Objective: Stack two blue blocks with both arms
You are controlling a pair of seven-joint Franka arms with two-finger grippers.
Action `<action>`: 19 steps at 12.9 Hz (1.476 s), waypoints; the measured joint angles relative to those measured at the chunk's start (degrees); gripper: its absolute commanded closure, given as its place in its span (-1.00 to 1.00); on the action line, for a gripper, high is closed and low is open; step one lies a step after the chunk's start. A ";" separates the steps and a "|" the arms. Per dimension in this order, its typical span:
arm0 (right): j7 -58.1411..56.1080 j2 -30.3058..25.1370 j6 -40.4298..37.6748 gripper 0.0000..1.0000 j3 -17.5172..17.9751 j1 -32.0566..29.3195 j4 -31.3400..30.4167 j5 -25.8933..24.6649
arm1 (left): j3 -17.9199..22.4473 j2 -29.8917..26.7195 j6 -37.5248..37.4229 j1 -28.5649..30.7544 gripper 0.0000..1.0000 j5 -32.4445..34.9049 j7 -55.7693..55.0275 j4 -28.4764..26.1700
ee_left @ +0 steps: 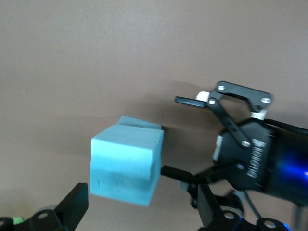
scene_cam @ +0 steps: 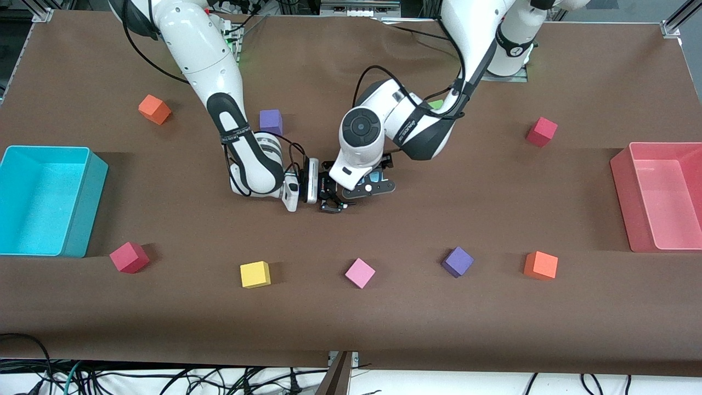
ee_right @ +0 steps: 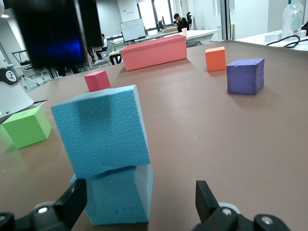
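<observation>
At the middle of the brown surface, the two blue blocks stand stacked, the upper one sitting slightly askew on the lower. The left gripper hovers over the stack with its fingers spread wide on either side of the top block, touching nothing. The right gripper lies low beside the stack, level with the lower block, its fingers likewise fully apart and holding nothing. In the front view both grippers meet there, hiding most of the stack.
</observation>
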 measured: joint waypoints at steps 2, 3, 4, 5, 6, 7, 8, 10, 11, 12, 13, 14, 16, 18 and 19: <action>0.00 0.01 0.00 -1.00 0.00 0.00 -0.03 0.00 | 0.16 -2.35 -1.56 0.31 -1.00 -0.07 0.04 0.06; 0.00 0.01 0.00 -1.00 0.00 0.00 -0.06 0.00 | 0.29 -3.61 -3.24 0.91 -1.00 -0.07 0.58 0.13; 0.00 0.02 0.00 -1.00 0.00 0.00 -0.10 0.00 | 0.34 -5.07 -5.28 1.98 -1.00 -0.07 1.97 0.24; 0.00 0.01 0.00 -1.00 0.00 0.00 -0.14 0.00 | 0.38 -6.65 -7.53 3.29 -1.00 -0.20 3.60 0.32; 0.00 0.02 0.00 -1.00 0.00 0.00 -0.20 0.00 | 0.40 -8.13 -9.39 4.41 -1.00 -1.00 4.73 0.34; 0.00 0.02 0.00 -1.00 -0.02 0.00 -0.36 0.00 | 0.40 -9.38 -10.78 5.21 -1.00 -2.33 5.52 0.34; 0.00 0.02 0.00 -1.00 -0.06 -0.01 -0.63 0.00 | 0.41 -10.21 -11.84 5.72 -1.00 -2.94 5.93 0.34; 0.00 0.02 0.04 -1.00 -0.17 -0.01 -1.20 -0.19 | 0.42 -11.35 -13.31 6.65 -1.00 -3.21 7.03 0.35; 0.01 0.02 0.08 -1.00 -0.30 -0.02 -1.39 -0.68 | 0.45 -12.00 -14.19 7.49 -1.00 -3.21 7.91 0.37; 0.17 -0.01 0.19 -1.00 -0.55 -0.02 -1.41 -1.56 | 0.53 -12.93 -15.13 8.45 -1.00 -3.21 8.76 0.42; 0.83 -0.12 0.35 -1.00 -0.99 -0.04 -1.40 -2.92 | 0.75 -14.23 -16.34 9.32 -1.00 -3.21 9.78 0.46; 2.62 -0.36 0.53 -1.00 -1.47 -0.06 -1.30 -5.07 | 0.93 -15.78 -18.02 10.14 -1.00 -3.21 10.62 0.51; 9.76 -1.97 1.39 -1.00 -2.33 -0.17 -0.93 -12.11 | 1.03 -19.01 -22.10 12.15 -1.00 -3.21 12.67 0.56; 22.02 -5.40 2.76 -1.00 -2.94 -0.29 0.05 -22.75 | 1.11 -21.60 -26.00 14.22 -1.00 -3.21 14.96 0.56; 28.87 -7.33 3.06 -1.00 -3.24 -0.33 0.81 -28.55 | 1.19 -22.21 -27.75 15.04 -1.00 -3.21 16.00 0.55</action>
